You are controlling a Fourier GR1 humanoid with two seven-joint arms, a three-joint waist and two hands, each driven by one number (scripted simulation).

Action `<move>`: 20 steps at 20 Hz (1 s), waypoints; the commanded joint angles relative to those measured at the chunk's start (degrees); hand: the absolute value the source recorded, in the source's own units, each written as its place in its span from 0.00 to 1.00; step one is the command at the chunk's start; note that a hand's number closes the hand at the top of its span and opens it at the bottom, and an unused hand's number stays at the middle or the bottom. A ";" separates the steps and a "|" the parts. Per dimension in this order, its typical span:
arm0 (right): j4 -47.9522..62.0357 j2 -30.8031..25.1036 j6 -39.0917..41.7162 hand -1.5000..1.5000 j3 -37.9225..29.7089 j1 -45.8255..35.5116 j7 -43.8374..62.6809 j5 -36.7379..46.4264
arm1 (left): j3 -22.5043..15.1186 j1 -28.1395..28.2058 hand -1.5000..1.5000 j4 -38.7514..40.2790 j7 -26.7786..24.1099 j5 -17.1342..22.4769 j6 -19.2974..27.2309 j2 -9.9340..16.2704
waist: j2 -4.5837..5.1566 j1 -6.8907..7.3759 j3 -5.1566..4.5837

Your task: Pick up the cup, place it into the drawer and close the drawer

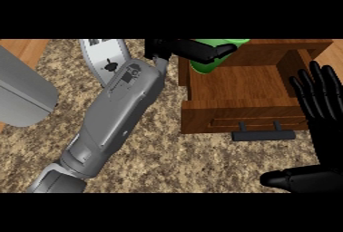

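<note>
Two hands in view: left hand [191, 49] grasps the green cup [209, 63], holding it over the open drawer [241, 86] at its back-left corner, presumably for lowering in. Right hand [320, 97] rests with fingers straight, beside the drawer's handle [262, 134].

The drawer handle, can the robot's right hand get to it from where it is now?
Probably yes. The right hand is open, fingers up, beside the open drawer, and the drawer handle sticks out at the front just to its left with nothing between them. The left hand is busy holding the green cup over the drawer.
</note>
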 commanded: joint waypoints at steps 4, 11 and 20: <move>0.34 0.66 -0.39 0.00 0.79 -0.36 -0.82 1.00 | -4.44 -3.52 1.00 13.16 -6.24 6.36 0.33 -0.02 | 0.35 -0.93 0.02; 0.65 0.32 0.65 0.00 1.55 -1.50 -0.30 0.19 | -12.62 -7.65 1.00 19.39 -6.65 11.62 4.28 -0.02 | 0.65 -2.82 0.05; 2.76 0.69 1.30 0.00 2.11 -2.88 -1.43 0.00 | -21.27 -9.67 1.00 23.82 -5.06 13.35 5.35 -0.02 | 1.09 -3.93 0.08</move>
